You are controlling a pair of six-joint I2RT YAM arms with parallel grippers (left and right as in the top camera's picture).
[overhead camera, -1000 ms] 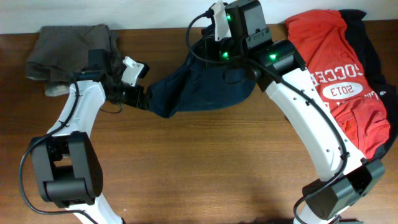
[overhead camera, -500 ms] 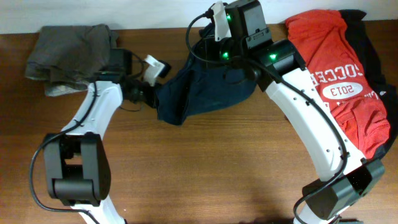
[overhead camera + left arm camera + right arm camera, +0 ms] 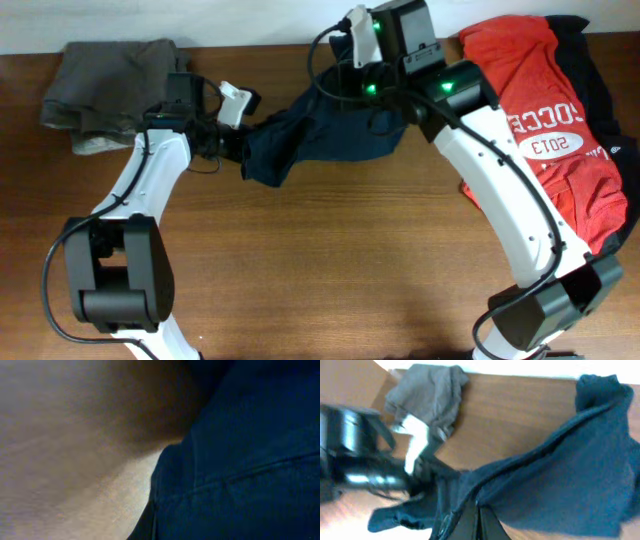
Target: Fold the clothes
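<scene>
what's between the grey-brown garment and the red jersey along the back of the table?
Overhead view: the navy shorts, bunched up, with the left gripper at their left end.

We see both arms built alike. The left arm [image 3: 150, 185] and the right arm [image 3: 500, 190] have smooth white shells on their long links and chunky black joints [image 3: 108, 270] at the near ends. Thin black cables [image 3: 316, 45] loop at the right arm's far end, where small green lights [image 3: 373, 88] glow. A white block [image 3: 232, 103] caps the left wrist. The right gripper [image 3: 476, 510] has dark fingers.
</scene>
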